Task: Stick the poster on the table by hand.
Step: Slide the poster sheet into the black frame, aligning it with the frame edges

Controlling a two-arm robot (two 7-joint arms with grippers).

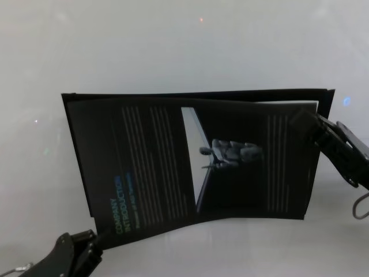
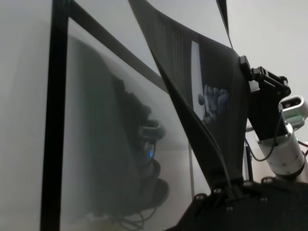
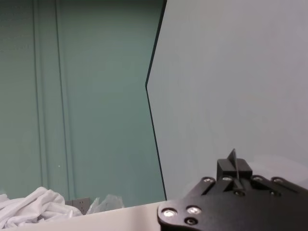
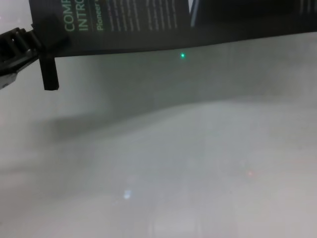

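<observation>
The poster is a black glossy sheet with a green "COMPANY INTRODUCTION" heading, and it hangs just above the pale table, sagging in the middle. My left gripper is shut on its near left corner, by the heading. My right gripper is shut on the far right edge. The left wrist view shows the poster curving away from my left gripper toward the right gripper. In the chest view the poster's lower edge floats over the table, with the left gripper at its corner. A thin sheet edge stands between the fingers of the right gripper.
The poster's dark shadow lies on the table in front of its near edge. A thin black upright bar crosses the left wrist view. Beyond the table edge, the right wrist view shows a teal wall and a heap of white cloth. A cable loop hangs under my right arm.
</observation>
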